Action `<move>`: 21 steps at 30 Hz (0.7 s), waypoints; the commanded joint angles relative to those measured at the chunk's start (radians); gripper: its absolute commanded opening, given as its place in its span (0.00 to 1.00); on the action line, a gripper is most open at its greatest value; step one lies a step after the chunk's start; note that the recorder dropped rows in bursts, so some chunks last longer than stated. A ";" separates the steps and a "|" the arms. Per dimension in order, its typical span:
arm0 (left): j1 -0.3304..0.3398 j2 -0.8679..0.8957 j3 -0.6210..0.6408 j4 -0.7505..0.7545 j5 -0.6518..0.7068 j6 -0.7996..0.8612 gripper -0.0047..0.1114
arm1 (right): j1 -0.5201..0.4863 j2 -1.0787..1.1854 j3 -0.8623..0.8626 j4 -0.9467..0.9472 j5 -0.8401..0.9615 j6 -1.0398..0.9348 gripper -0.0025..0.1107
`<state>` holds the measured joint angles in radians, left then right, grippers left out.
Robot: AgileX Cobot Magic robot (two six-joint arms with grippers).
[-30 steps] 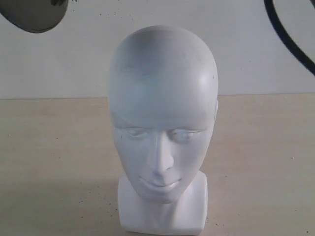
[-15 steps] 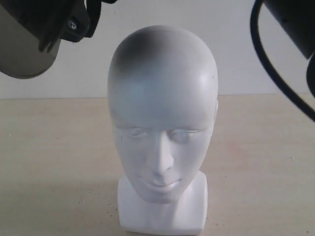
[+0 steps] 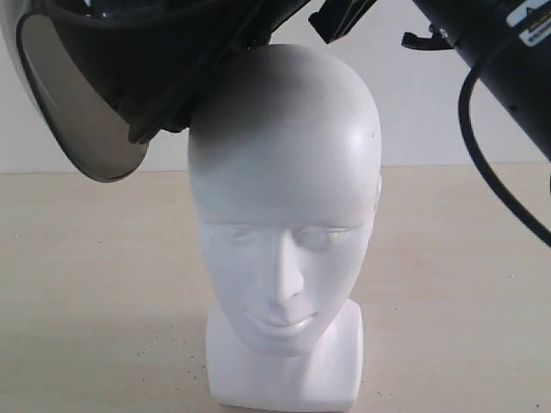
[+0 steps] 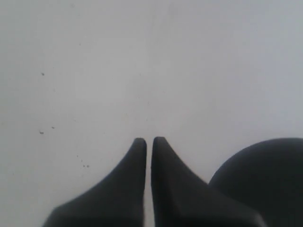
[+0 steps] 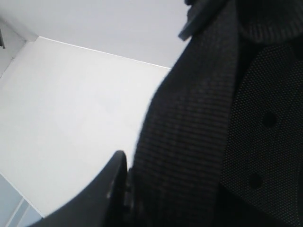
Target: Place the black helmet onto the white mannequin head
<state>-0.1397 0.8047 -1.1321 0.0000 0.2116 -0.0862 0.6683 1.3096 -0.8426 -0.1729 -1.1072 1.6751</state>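
Observation:
The white mannequin head [image 3: 284, 189] stands upright on its blocky neck base, facing the exterior camera. The black helmet [image 3: 155, 60] hangs tilted at its upper left, opening downward. Its smoky visor [image 3: 77, 112] points left, and its rim overlaps the left side of the crown. My right gripper [image 5: 130, 165] is shut on the helmet's black woven lining [image 5: 199, 118]; only one finger [image 5: 116, 170] shows. The right arm [image 3: 499, 60] comes in from the top right. My left gripper [image 4: 149, 140] is shut on nothing, facing a white wall, with a dark rounded shape [image 4: 265, 175] beside it.
The head stands on a beige tabletop [image 3: 95, 275] in front of a white wall [image 3: 448, 120]. A black cable [image 3: 495, 185] loops down from the right arm at the right of the head.
The helmet has come down and to the right from the top left corner, and now covers the left side of the head's crown. The right arm has come further into view.

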 commanded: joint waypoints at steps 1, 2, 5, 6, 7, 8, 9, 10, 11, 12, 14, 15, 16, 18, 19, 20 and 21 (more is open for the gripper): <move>-0.033 0.155 -0.156 -0.257 0.148 0.384 0.08 | -0.011 -0.023 -0.015 0.008 -0.114 -0.009 0.02; -0.033 0.202 -0.204 -0.438 0.186 0.594 0.08 | -0.011 -0.023 -0.015 -0.002 -0.114 -0.011 0.02; -0.033 0.300 -0.319 -0.643 0.311 0.934 0.08 | -0.011 -0.023 -0.015 -0.042 -0.114 -0.011 0.02; -0.033 0.315 -0.337 -0.645 0.318 0.937 0.08 | -0.011 -0.023 -0.015 -0.041 -0.114 -0.013 0.02; -0.031 0.336 -0.365 -0.645 0.335 0.953 0.08 | -0.011 -0.023 -0.006 -0.040 -0.114 -0.031 0.02; -0.031 0.343 -0.375 -0.645 0.345 0.971 0.08 | -0.011 -0.024 0.006 -0.038 -0.114 -0.043 0.02; -0.031 0.352 -0.389 -0.657 0.368 1.005 0.08 | -0.011 -0.030 0.039 -0.013 -0.114 -0.046 0.02; -0.031 0.357 -0.394 -0.670 0.374 1.028 0.08 | -0.011 -0.032 0.057 0.007 -0.114 -0.055 0.02; -0.030 0.365 -0.407 -0.683 0.393 1.052 0.08 | -0.011 -0.045 0.084 0.023 -0.114 -0.088 0.02; -0.023 0.369 -0.418 -0.693 0.408 1.055 0.08 | -0.011 -0.056 0.088 0.025 -0.114 -0.098 0.02; 0.000 0.384 -0.451 -0.762 0.468 1.084 0.08 | -0.012 -0.071 0.097 0.025 -0.114 -0.138 0.02; 0.013 0.393 -0.467 -0.819 0.497 1.102 0.08 | -0.015 -0.080 0.097 0.025 -0.114 -0.149 0.02; 0.035 0.407 -0.481 -0.883 0.549 1.138 0.08 | -0.023 -0.090 0.097 0.020 -0.114 -0.154 0.02; 0.066 0.428 -0.495 -0.982 0.621 1.182 0.08 | -0.039 -0.103 0.097 0.020 -0.114 -0.156 0.02; 0.082 0.444 -0.498 -1.033 0.649 1.190 0.08 | -0.049 -0.107 0.097 0.018 -0.114 -0.156 0.02; 0.096 0.454 -0.498 -1.060 0.669 1.200 0.08 | -0.053 -0.114 0.097 0.015 -0.114 -0.156 0.02; 0.105 0.464 -0.498 -1.077 0.682 1.209 0.08 | -0.058 -0.116 0.097 0.007 -0.114 -0.156 0.02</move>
<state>-0.0647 1.2393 -1.6220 -0.9851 0.8314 1.0834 0.6391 1.2424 -0.7310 -0.1910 -1.1170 1.5619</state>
